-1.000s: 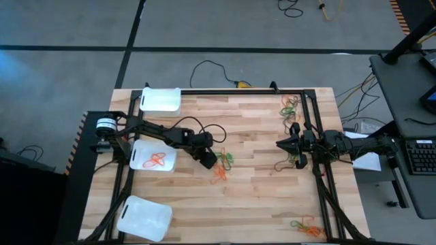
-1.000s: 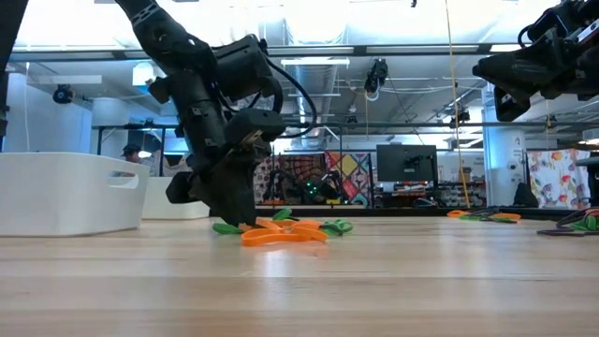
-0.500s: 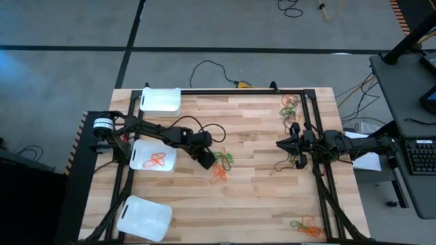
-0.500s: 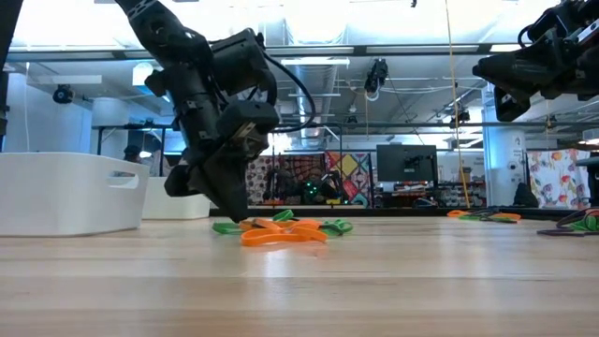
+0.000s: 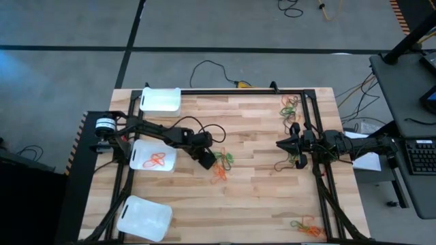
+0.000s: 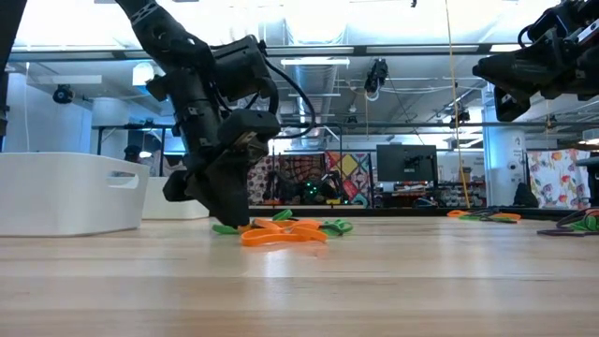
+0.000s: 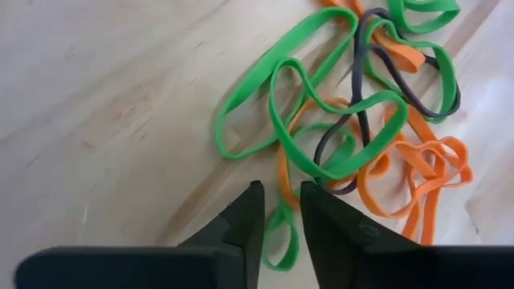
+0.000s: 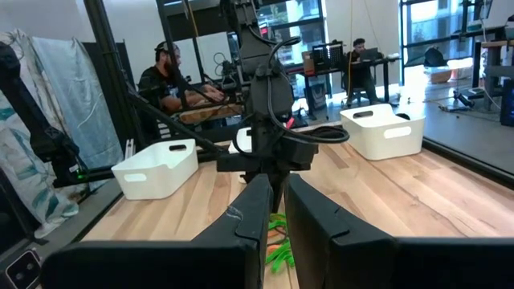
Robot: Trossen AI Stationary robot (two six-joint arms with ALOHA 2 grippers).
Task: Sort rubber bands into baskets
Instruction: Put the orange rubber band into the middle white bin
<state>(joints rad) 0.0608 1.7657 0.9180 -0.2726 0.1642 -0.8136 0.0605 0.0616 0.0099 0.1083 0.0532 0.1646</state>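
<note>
Left tool (image 7: 279,210) again down at rubber bands (image 7: 361,120)

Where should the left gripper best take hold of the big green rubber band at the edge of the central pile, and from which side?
Probably the outer end of the green rubber band, which lies flat on bare table, clear of the orange and black loops. Lower the left gripper from above, one finger inside the loop, one outside, and pinch that single strand.

Tangled orange, green and black rubber bands (image 5: 221,165) lie mid-table; three white baskets (image 5: 152,155) (one holding orange bands) line the left.
</note>
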